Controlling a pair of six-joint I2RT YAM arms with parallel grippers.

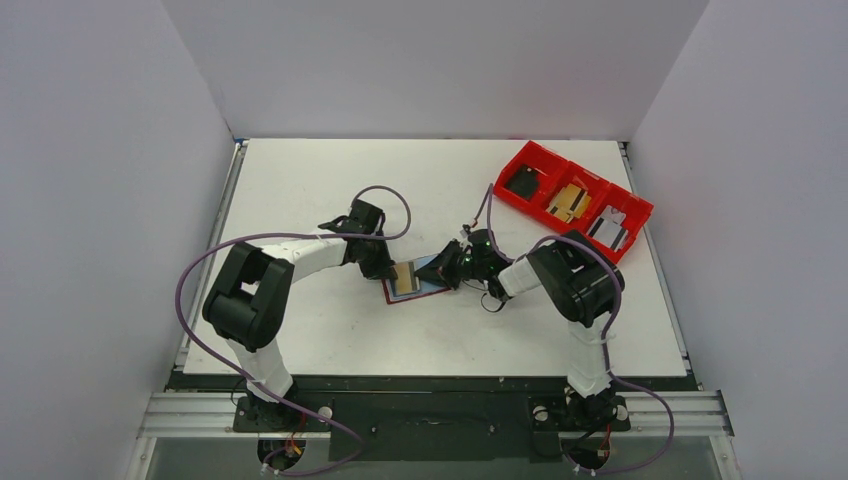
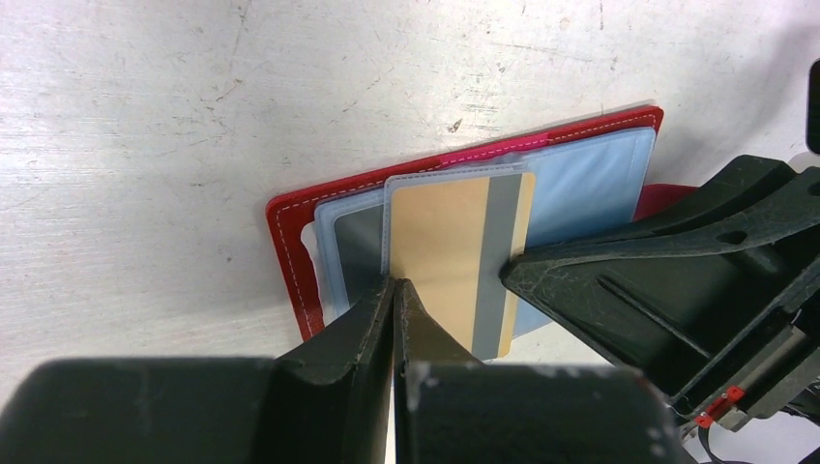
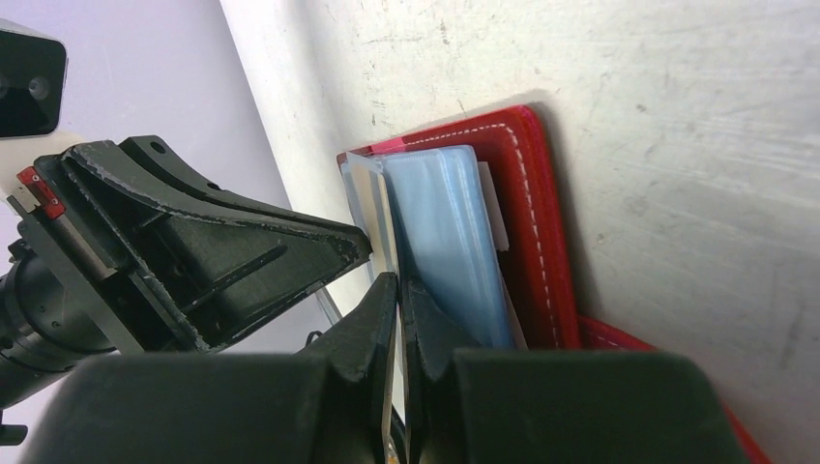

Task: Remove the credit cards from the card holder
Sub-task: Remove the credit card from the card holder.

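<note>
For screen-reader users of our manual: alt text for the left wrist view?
An open red card holder lies on a white table, a tan card with a grey stripe on its blue sleeves. The left gripper, shut, meets the card's lower edge; the right gripper touches its right edge.

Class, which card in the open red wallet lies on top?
The tan card with the grey stripe: it lies topmost, while the pale blue sleeves sit beneath it.
</note>
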